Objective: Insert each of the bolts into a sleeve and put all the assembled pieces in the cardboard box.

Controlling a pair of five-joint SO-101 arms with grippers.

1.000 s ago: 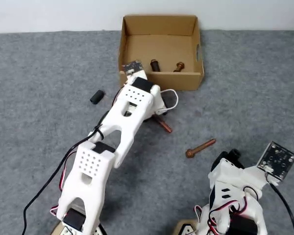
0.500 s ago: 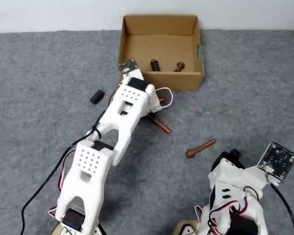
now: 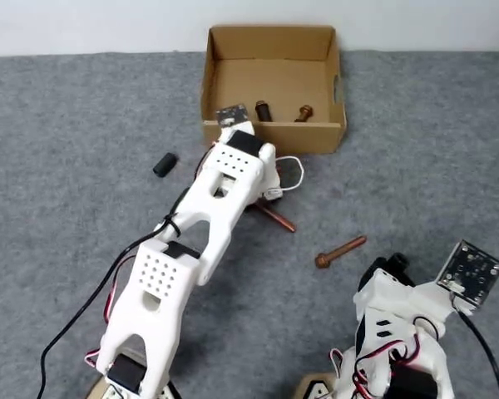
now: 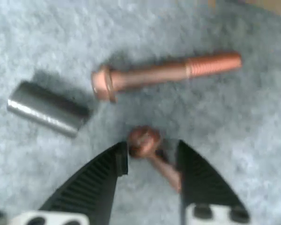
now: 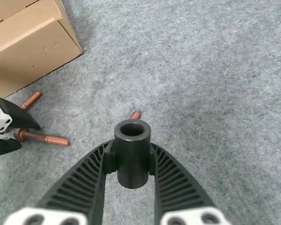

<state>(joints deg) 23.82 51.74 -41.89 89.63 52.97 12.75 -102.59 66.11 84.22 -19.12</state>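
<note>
left fingers (image 4: 107, 173) apart astride a bolt (image 4: 143, 140), right fingers (image 5: 84, 183) clamped on a black sleeve (image 5: 132, 154).

No text, label, brand, number or sign is showing legibly in any view, and the plain walls of the cardboard box (image 3: 270, 138) are carrying no print that can be read.

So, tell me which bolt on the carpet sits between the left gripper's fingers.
The bolt whose head lies between the fingers of the open left gripper. The second bolt lies crosswise beyond the fingertips, beside a sleeve. A third bolt lies farther off.
</note>
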